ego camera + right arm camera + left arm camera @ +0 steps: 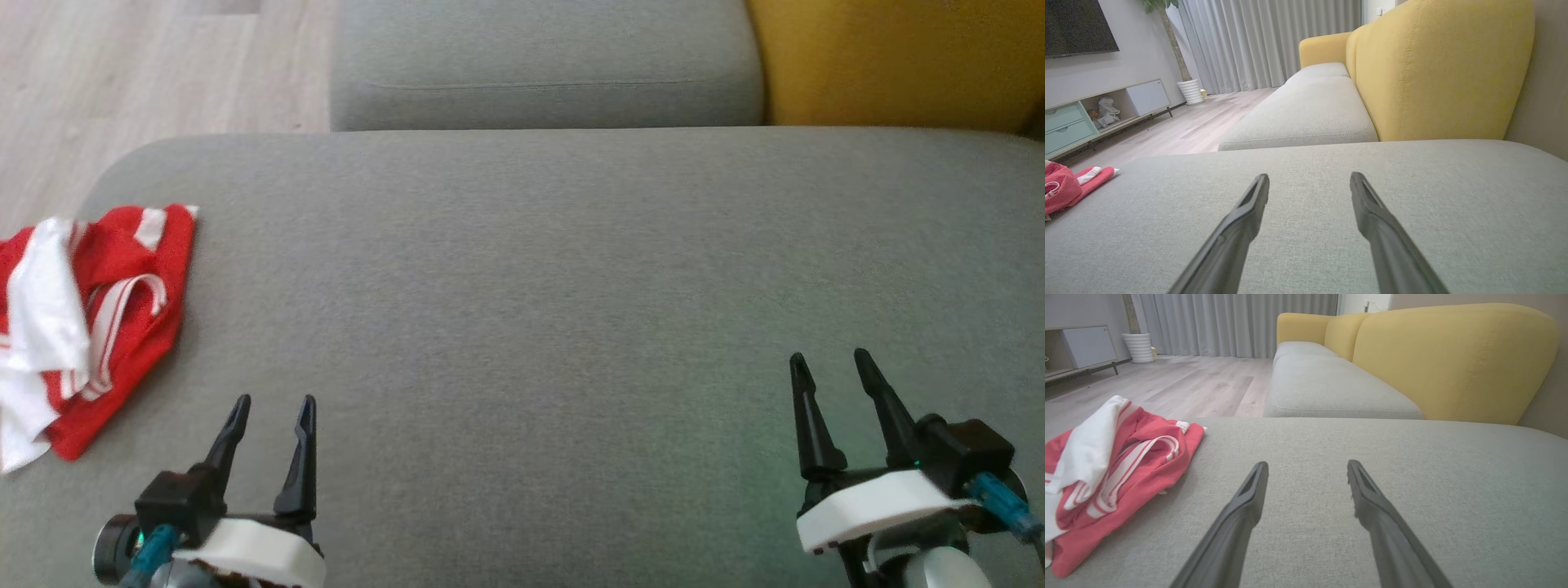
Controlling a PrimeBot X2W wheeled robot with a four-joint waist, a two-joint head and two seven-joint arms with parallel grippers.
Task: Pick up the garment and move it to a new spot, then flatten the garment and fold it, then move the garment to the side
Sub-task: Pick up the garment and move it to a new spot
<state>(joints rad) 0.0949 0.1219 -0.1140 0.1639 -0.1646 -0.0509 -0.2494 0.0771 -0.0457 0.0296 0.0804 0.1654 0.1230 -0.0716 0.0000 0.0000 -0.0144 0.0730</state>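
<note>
Both arms sit low over the grey sofa cushion (571, 286), fingers pointing forward. The left gripper (275, 402) is spread wide with nothing between its fingers, and so is the right gripper (829, 356), well apart on the other side. The head view shows both from above; the wrist views add the yellow backrest (1453, 359), curtains (1233, 322) and a low cabinet (1086, 118). The garment (90, 327) lies crumpled at the cushion's left edge, near the left gripper but not touching it. It is red with white stripes and white folds, possibly hanging over the edge
</note>
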